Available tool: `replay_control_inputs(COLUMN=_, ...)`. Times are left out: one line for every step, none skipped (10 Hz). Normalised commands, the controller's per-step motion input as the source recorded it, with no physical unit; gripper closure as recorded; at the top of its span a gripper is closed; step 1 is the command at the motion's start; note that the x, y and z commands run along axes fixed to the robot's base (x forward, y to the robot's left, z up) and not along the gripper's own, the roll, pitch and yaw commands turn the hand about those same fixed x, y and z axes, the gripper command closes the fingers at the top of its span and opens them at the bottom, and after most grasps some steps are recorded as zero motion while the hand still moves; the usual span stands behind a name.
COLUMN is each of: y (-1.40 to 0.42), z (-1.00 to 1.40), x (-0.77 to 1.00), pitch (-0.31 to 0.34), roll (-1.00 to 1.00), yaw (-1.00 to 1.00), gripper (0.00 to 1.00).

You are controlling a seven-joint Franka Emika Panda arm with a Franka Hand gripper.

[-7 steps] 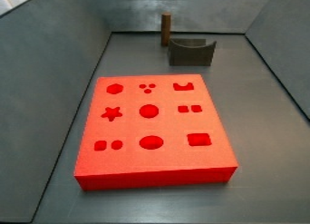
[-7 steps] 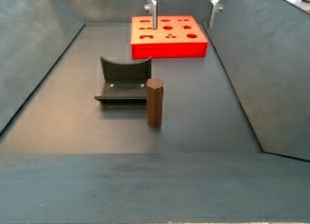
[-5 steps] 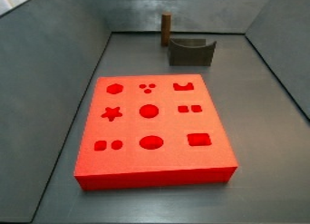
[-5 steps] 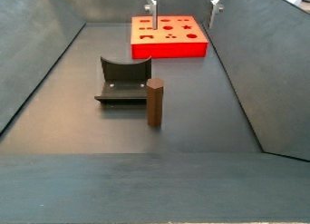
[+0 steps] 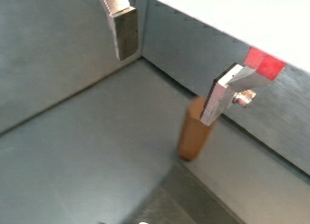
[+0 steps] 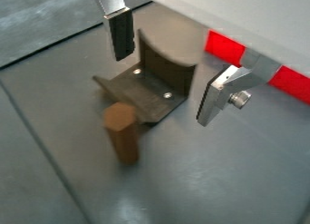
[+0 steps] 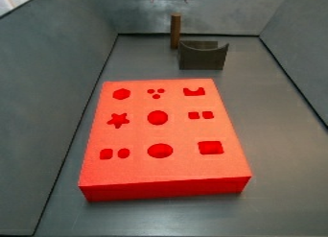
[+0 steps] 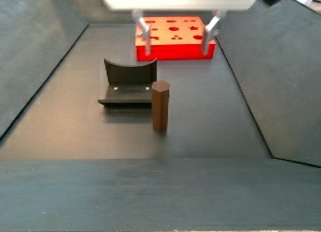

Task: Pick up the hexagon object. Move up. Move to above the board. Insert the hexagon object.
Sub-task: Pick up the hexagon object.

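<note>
None of the four steps is done yet. My gripper (image 6: 164, 60) hangs spread and empty above the peg (image 6: 120, 132), which stands upright on the floor beside the fixture (image 6: 158, 78), well apart from the red board (image 7: 161, 132).

A dark grey fixture (image 8: 128, 83) stands on the grey floor (image 8: 138, 179). It has a flat base plate and a back piece that stands up, with a round dip cut in its top edge. In a wrist view the fixture (image 6: 158, 78) has small screws in its base. In a side view the fixture (image 7: 202, 55) sits at the far end, near the back wall. Tall grey walls (image 7: 52, 49) slope up on both sides. The gripper (image 8: 177, 43) hangs above the floor, roughly over the fixture, jaws wide apart.
</note>
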Motion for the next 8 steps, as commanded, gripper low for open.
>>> replay_control_inputs(y=0.45, z=-0.37, x=0.67, pitch=0.026, roll=-0.10, yaw=-0.03, gripper=0.00)
replay_control_inputs(y=0.51, z=-0.43, x=0.61, pitch=0.031, roll=-0.11, yaw=-0.12, gripper=0.00)
replay_control_inputs(y=0.46, z=-0.69, x=0.43, pitch=0.010, roll=-0.08, yaw=-0.19, gripper=0.00)
replay_control_inputs(y=0.32, z=-0.95, x=0.07, pitch=-0.040, roll=-0.05, yaw=-0.20, gripper=0.00)
replay_control_inputs(y=0.23, z=-1.00, x=0.09, pitch=-0.039, roll=-0.01, yaw=-0.18, gripper=0.00)
replay_control_inputs(y=0.09, z=-1.00, x=0.11, pitch=-0.057, roll=0.00, yaw=-0.16, gripper=0.00)
replay_control_inputs(y=0.01, z=-0.98, x=0.10, pitch=-0.064, roll=0.00, yaw=-0.14, gripper=0.00)
replay_control_inputs(y=0.00, z=-0.64, x=0.05, pitch=-0.037, roll=-0.02, yaw=-0.05, gripper=0.00)
